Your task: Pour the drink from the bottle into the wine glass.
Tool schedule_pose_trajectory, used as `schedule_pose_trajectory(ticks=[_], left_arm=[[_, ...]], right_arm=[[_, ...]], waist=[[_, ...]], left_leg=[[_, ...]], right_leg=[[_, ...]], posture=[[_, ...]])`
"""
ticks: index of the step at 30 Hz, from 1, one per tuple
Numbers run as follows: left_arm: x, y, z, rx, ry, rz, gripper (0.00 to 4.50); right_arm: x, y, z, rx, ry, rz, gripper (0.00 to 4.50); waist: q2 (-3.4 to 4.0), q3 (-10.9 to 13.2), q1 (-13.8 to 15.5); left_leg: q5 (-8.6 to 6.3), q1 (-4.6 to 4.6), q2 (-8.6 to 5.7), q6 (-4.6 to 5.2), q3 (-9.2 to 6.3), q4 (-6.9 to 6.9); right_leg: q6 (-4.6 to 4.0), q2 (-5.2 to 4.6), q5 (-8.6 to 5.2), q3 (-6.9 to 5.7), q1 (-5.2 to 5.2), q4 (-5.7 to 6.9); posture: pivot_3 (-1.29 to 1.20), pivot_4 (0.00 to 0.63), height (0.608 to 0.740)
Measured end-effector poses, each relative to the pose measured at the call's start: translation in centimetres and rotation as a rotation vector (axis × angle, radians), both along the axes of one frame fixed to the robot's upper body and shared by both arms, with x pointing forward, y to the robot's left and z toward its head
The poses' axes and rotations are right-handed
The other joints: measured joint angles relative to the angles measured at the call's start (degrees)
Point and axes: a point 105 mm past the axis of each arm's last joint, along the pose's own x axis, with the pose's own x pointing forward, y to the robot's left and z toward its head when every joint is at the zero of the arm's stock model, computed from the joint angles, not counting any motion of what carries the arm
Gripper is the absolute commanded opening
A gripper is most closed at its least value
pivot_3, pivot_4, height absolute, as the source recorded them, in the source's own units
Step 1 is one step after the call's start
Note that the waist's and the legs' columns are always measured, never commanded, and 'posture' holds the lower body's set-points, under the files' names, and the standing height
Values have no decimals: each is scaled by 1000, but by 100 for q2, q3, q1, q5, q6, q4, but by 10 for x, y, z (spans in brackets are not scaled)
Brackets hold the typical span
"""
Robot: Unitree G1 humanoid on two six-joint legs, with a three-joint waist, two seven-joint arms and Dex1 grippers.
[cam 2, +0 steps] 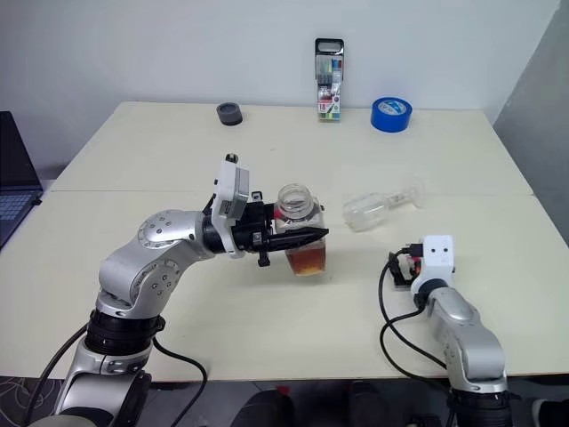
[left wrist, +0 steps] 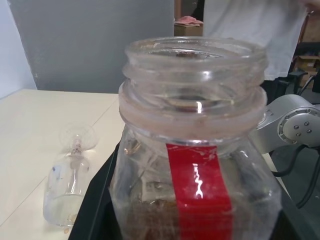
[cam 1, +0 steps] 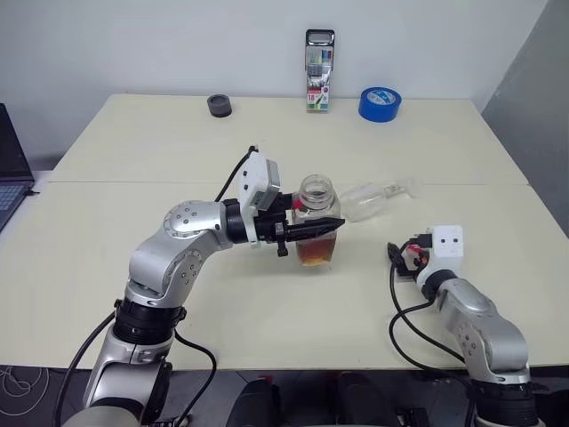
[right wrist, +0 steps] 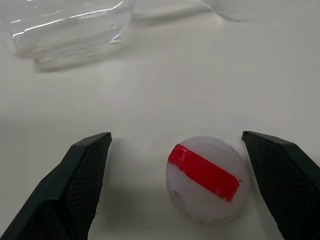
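Left end effector (cam 1: 313,229) clamped on the bottle (cam 1: 317,222), held upright over the table (cam 1: 133,178), mouth uncapped, drink (cam 1: 317,252) low in the body. Right end effector (right wrist: 175,180) spread wide, empty, straddling the cap (right wrist: 207,180) lying on the table. Wine glass (cam 1: 373,199) lying on its side just beyond the bottle, not ready for pouring. Best next: leave the cap, reach the right end effector to the glass, grip near the stem, stand it upright beside the bottle, then tilt slowly.
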Motion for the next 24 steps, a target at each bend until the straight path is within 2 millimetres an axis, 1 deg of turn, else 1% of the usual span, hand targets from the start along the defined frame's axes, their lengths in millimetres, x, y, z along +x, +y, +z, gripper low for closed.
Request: schedule_pose_trajectory(ticks=[3, 4, 5, 7, 11, 13, 15, 16, 18, 20, 22, 24], left_arm=[[1, 1, 0, 1, 1, 5, 1788], [1, 1, 0, 1, 0, 9, 1788], [2, 2, 0, 1, -1, 17, 1788], [5, 4, 2, -3, -5, 44, 1788], [15, 12, 5, -12, -19, 138, 1788], [22, 17, 7, -7, -33, 211, 1788], [28, 23, 8, -3, -47, 275, 1788], [31, 26, 9, 1, -54, 310, 1788], [39, 32, 10, 3, -60, 384, 1788], [50, 39, 15, -1, -72, 477, 1788], [63, 49, 23, -28, -88, 585, 1788], [74, 62, 29, -46, -101, 696, 1788]], right_arm=[[2, -8, 13, -75, -35, 30, 4470], [2, -6, 23, -92, -68, 68, 4470], [1, -1, 33, -89, -106, 118, 4470], [-4, 17, 59, -63, -197, 251, 4470], [-25, 54, 102, 4, -315, 569, 4470], [-38, 64, 128, 34, -350, 736, 4470], [-48, 70, 153, 29, -395, 849, 4470], [-53, 73, 161, 29, -401, 899, 4470], [-58, 79, 172, 37, -402, 972, 4470], [-60, 84, 178, 31, -396, 1029, 4470], [-61, 89, 176, 13, -373, 1079, 4470], [-59, 92, 170, 28, -344, 1097, 4470]], waist=[[0, 0, 2], [0, 0, -2], [0, 0, -7], [0, 0, -15], [-1, 1, 1], [-2, 2, 5], [-2, 2, 5], [-2, 2, 5], [-2, 2, 5], [-3, 2, 14], [-5, 3, 17], [-6, 3, 17]], left_leg=[[0, 0, 0, 0, 0, 0], [0, 0, 0, 1, 0, 0], [0, 1, 1, 1, -1, -1], [-3, 1, 2, 5, -2, 0], [-9, 0, -1, 17, -6, 3], [-11, -1, 0, 20, -7, 5], [-12, 1, 0, 22, -16, 3], [-12, 1, 0, 22, -17, 3], [-13, -2, 0, 22, -18, 3], [-12, -3, -1, 23, -19, 5], [-13, -5, -1, 23, -19, 5], [-12, -6, -1, 22, -19, 5]], right_leg=[[0, 0, 0, 0, 0, 0], [0, 1, 0, 0, 0, 0], [0, 3, 0, 0, 0, 0], [0, 4, 0, 0, 0, 1], [0, 1, 0, -4, 5, -3], [0, 0, 0, -5, 6, -4], [0, 0, 0, -13, 8, -5], [0, 0, 0, -14, 8, -5], [0, 0, 0, -15, 8, -5], [0, -2, 0, -16, 8, -5], [0, -2, 0, -18, 8, -7], [0, -3, 0, -17, 8, -8]], posture=[[0, 150, 740], [0, 150, 740], [0, 150, 740], [0, 150, 740], [0, 150, 740], [0, 150, 740], [0, 150, 740], [0, 150, 740], [0, 150, 740], [0, 150, 740], [0, 150, 740], [0, 150, 740]])
